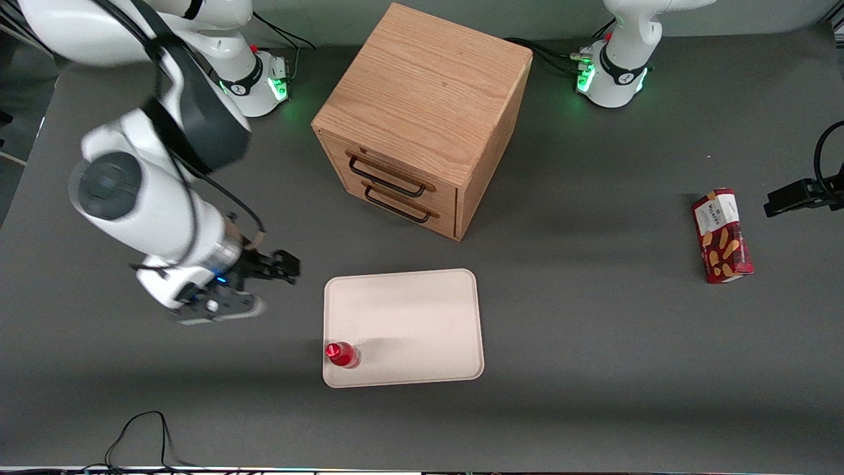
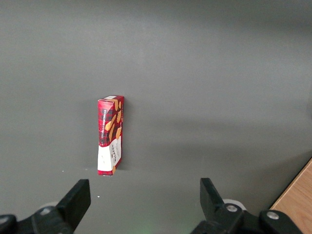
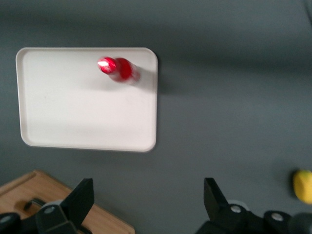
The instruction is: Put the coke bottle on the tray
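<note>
We see the coke bottle (image 1: 342,354) upright in the tray's (image 1: 409,316) near corner; small, light, smooth and tippy, best taken around its body. Our gripper (image 1: 280,267) hangs beside the tray, open, empty.

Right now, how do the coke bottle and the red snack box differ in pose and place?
The coke bottle stands upright on the tray, near a corner; the snack box lies on the bare table toward the parked arm's end. The bottle is small and round; the box is longer and flat-sided. Both are mainly red. The gripper, open, hangs beside the tray, holding neither.
</note>
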Controlling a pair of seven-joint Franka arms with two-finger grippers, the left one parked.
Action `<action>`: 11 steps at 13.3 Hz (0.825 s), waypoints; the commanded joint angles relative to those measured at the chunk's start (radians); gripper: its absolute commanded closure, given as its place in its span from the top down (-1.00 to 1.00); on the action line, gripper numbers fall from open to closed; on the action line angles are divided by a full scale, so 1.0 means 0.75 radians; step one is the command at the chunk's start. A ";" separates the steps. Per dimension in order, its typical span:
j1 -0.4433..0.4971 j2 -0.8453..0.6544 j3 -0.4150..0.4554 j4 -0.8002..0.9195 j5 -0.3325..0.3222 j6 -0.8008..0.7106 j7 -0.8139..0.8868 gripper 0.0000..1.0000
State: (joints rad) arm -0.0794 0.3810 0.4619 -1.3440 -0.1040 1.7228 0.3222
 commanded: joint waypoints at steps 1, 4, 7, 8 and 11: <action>-0.009 -0.517 -0.265 -0.504 0.265 0.035 -0.129 1.00; -0.007 -0.834 -0.397 -0.754 0.266 -0.039 -0.253 1.00; -0.005 -0.980 -0.440 -0.773 0.182 -0.186 -0.264 1.00; -0.005 -0.995 -0.440 -0.757 0.169 -0.196 -0.250 1.00; -0.009 -0.966 -0.442 -0.712 0.180 -0.211 -0.246 1.00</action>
State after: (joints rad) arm -0.0891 -0.3691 0.1350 -1.8941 0.0433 1.5663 0.1402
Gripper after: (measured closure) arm 0.000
